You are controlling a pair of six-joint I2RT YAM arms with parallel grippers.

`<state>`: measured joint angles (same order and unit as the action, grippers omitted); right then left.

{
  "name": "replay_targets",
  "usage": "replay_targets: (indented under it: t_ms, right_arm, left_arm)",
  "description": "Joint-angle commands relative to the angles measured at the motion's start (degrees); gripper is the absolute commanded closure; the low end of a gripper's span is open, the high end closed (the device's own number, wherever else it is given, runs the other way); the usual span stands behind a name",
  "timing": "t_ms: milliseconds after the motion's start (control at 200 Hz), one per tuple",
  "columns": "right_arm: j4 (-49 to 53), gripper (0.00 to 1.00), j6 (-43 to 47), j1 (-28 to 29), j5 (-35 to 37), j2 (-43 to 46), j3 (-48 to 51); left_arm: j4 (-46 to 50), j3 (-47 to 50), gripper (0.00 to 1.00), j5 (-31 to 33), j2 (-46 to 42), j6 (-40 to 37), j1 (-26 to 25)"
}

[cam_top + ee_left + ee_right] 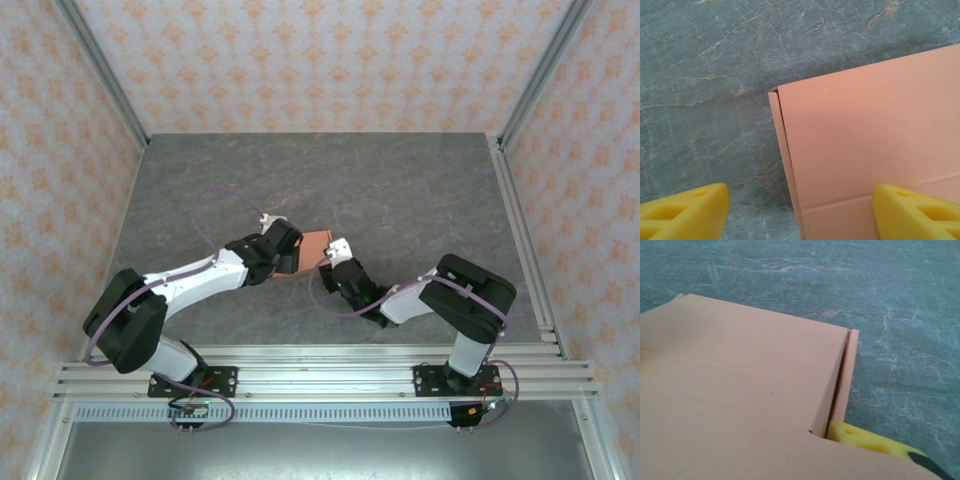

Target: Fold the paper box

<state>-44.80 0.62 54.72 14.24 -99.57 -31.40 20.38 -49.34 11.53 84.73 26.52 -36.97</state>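
Note:
The salmon-orange paper box (316, 243) lies on the table between my two grippers. My left gripper (287, 250) is at its left end. In the left wrist view the box (865, 135) shows a flat panel with a crease and a thin side wall on its left. The left gripper (800, 212) is open wide, with one yellow finger (685, 210) over bare table and the other (915, 212) over the panel. My right gripper (334, 260) is at the box's near right corner. One of its yellow fingers (867, 440) shows beside the box's wall (845, 380); cardboard hides the other.
The grey marbled table (400, 190) has free room behind and beside the box. Patterned walls and metal posts enclose it on three sides. An aluminium rail (320, 375) carries both arm bases at the near edge.

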Motion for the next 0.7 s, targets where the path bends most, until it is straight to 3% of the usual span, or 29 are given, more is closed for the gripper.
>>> replay_targets:
  t_ms: [0, 225, 475, 601, 696]
  right_arm:
    - [7.57, 0.58, -1.15, 0.26, -1.53, 1.38, 2.00]
    - [13.30, 0.51, -3.02, 0.38, -3.45, 8.97, 4.85]
    - [28.36, 0.45, -9.01, 1.29, -2.08, 25.74, 8.02]
    - [38.46, 0.42, -12.02, 0.74, 1.07, 33.00, 4.25]
    - [43.86, 0.43, -13.65, -3.69, -3.61, 33.61, -0.49]
  left_arm:
    - [1.08, 0.74, 0.25, 2.31, 2.20, -0.79, 0.32]
    - [1.11, 0.13, 0.25, 3.48, 4.77, -0.64, 0.50]
    - [1.04, -0.82, 0.28, 3.55, 5.75, -0.72, 0.67]
    - [0.98, -1.27, 0.31, 3.01, 5.77, -0.82, 0.72]
    - [1.51, -2.08, 0.33, 2.93, 6.28, -0.99, 0.74]
